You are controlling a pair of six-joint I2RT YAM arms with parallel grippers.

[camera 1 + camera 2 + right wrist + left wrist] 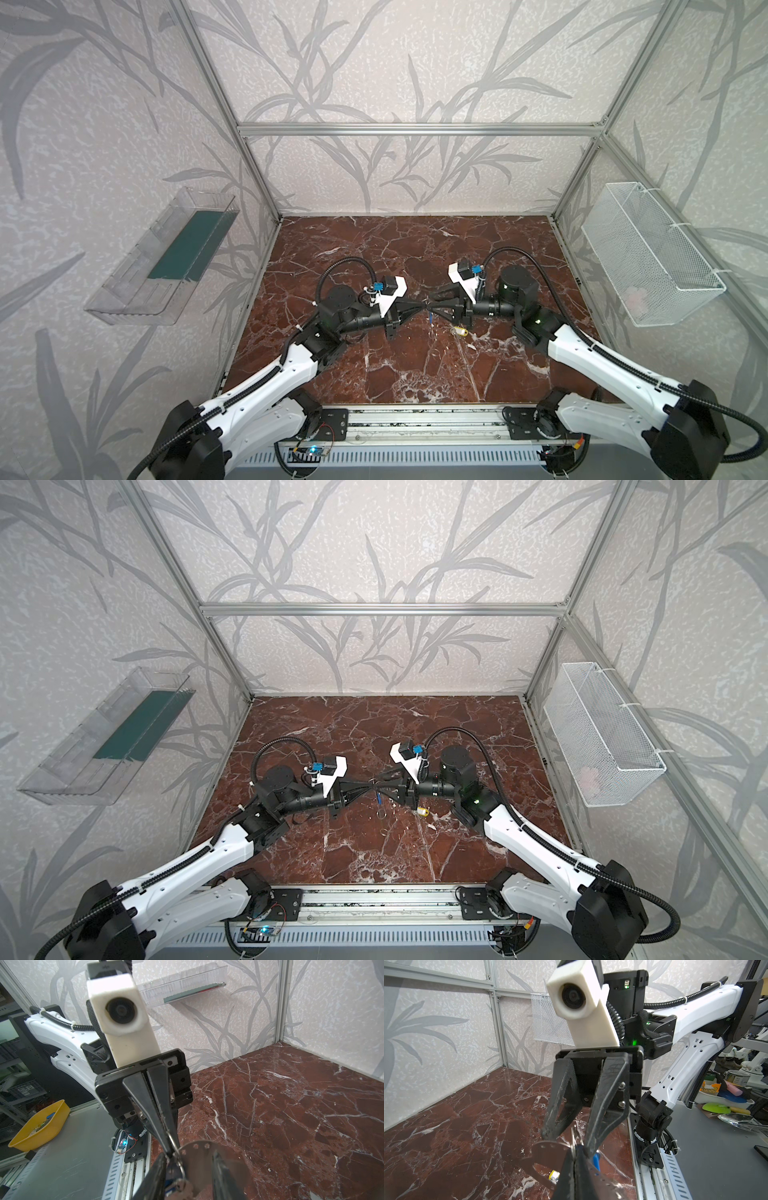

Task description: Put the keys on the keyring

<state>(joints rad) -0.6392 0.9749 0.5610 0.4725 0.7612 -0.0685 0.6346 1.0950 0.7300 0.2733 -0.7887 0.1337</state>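
Observation:
Both grippers meet tip to tip above the middle of the marble table. My left gripper (424, 307) (574, 1153) is shut on a small wire ring (176, 1148), and the blue key (431, 318) (171, 1185) hangs from that ring. The keyring (199, 1159) (548, 1151), a flat grey plate with holes along its edge, hangs in the air at the ring. The right gripper (429, 304) (188, 1156) is open, its fingers standing either side of the ring and the plate's holed edge. The yellow key (459, 331) (553, 1175) lies on the table below, near the right arm.
A white wire basket (648, 253) hangs on the right wall and a clear plastic tray (166, 257) on the left wall. The red-brown marble table (415, 374) ends at a metal rail (415, 419) in front, between the arm bases.

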